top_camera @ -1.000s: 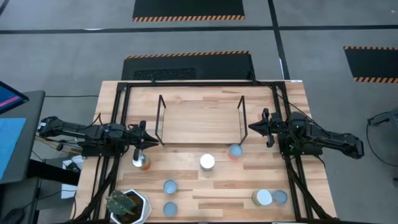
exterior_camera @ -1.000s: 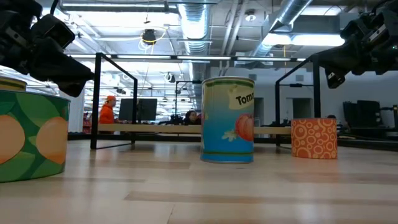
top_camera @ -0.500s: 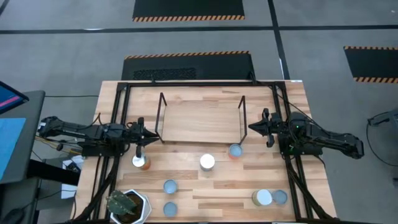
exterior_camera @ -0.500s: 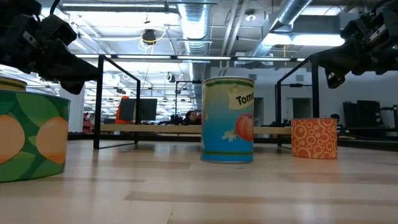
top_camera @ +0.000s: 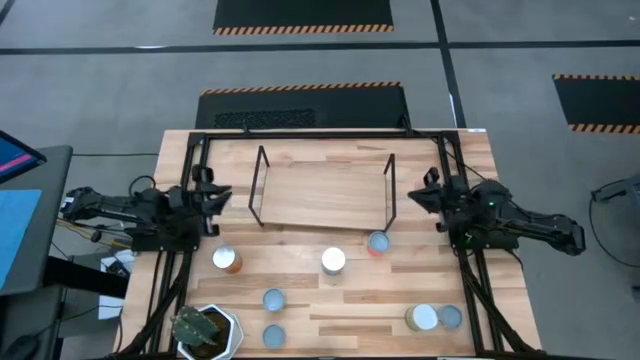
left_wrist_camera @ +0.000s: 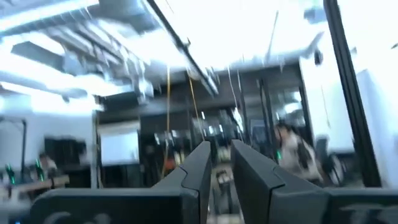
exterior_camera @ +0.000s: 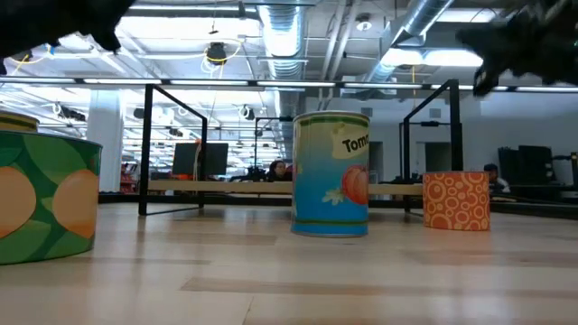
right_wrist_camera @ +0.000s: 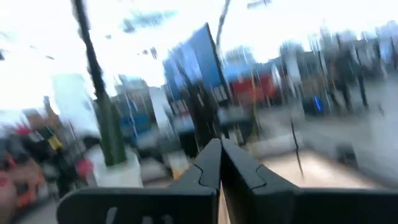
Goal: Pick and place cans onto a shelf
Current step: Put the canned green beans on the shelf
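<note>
Shelf (top_camera: 320, 195) empty; seven cans (top_camera: 333, 261) sit on the table in front.
We open the empty, nearly closed left gripper (top_camera: 215, 193) wider, then descend squarely over the orange-sided can (top_camera: 226, 260); right gripper (top_camera: 424, 192) shut, empty.

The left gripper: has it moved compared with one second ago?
Yes. The left gripper has pulled back from above the orange can, toward the table's far left side, and now sits beside the shelf's left wire frame.

cans (top_camera: 333, 261): seven, upright, scattered on table | shelf (top_camera: 322, 194): light-wood board, black wire ends, bare
</note>
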